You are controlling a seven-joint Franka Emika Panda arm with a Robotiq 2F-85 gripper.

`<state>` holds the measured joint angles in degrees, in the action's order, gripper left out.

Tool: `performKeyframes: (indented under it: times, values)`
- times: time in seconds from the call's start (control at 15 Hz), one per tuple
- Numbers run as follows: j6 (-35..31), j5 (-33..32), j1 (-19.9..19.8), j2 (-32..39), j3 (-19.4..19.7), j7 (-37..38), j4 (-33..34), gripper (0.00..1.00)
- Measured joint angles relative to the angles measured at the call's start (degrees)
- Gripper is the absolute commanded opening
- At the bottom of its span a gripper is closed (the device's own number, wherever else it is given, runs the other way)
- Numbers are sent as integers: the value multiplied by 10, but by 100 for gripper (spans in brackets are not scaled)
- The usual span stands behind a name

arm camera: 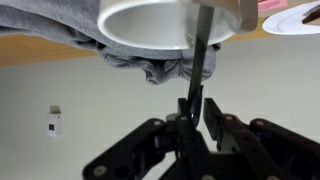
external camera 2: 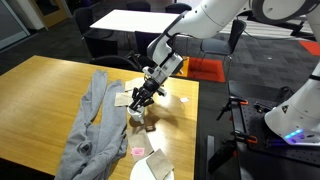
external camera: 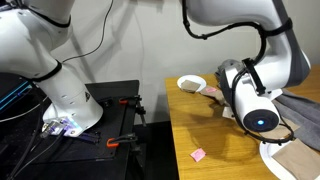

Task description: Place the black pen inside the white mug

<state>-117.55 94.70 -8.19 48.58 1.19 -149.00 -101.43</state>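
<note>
In the wrist view my gripper (arm camera: 197,112) is partly open around the black pen (arm camera: 199,60), which sticks straight out from the fingers. The pen's far end overlaps the wall and rim of the white mug (arm camera: 160,25) at the top of that view. I cannot tell whether its tip is inside. In an exterior view the gripper (external camera 2: 143,98) hangs just above the mug (external camera 2: 137,117) on the wooden table. The pen is too thin to make out there. In the exterior view from the other side the arm hides the gripper and the mug.
A grey cloth (external camera 2: 93,125) lies beside the mug and shows behind it in the wrist view (arm camera: 160,68). A white plate (external camera 2: 150,170) sits at the table's near edge, with a pink scrap (external camera 2: 137,152) close by. A second white plate (external camera: 190,83) stands near a corner.
</note>
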Motion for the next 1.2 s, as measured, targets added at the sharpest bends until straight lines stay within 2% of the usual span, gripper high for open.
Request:
performKeyframes:
  times: [0.4, 0.8, 1.2]
  values:
    - [0, 17, 0, 11, 1, 0, 1, 98]
    - [0, 24, 6, -1, 1, 0, 3, 100]
    - [0, 24, 20, -66, 1, 1, -24, 100]
